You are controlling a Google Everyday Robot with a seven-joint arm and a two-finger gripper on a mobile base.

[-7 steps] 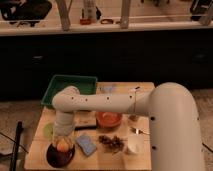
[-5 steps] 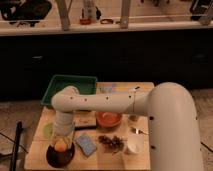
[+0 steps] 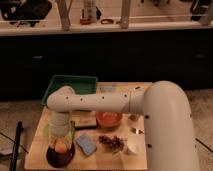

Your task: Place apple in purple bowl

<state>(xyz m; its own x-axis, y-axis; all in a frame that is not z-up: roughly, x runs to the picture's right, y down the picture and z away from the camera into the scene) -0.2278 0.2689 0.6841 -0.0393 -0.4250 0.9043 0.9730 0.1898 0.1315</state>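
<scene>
Compared with the view half a second before, you will find almost nothing changed: the arm holds the same bend, and the pincer (image 3: pixel 61 141) hangs over the front-left part of the tabletop (image 3: pixel 37 150), directly above the purple bowl (image 3: pixel 52 159). The apple (image 3: pixel 61 148) shows inside the bowl's rim, just under the pincer (in contact or not, you cannot tell). Whether the pincer is spread, closed or clamped on the apple cannot be made out. The wrist hides the bowl's far rim. A blue sponge (image 3: pixel 86 144) lies just beside the bowl; the orange bowl (image 3: pixel 108 119) sits farther right.
</scene>
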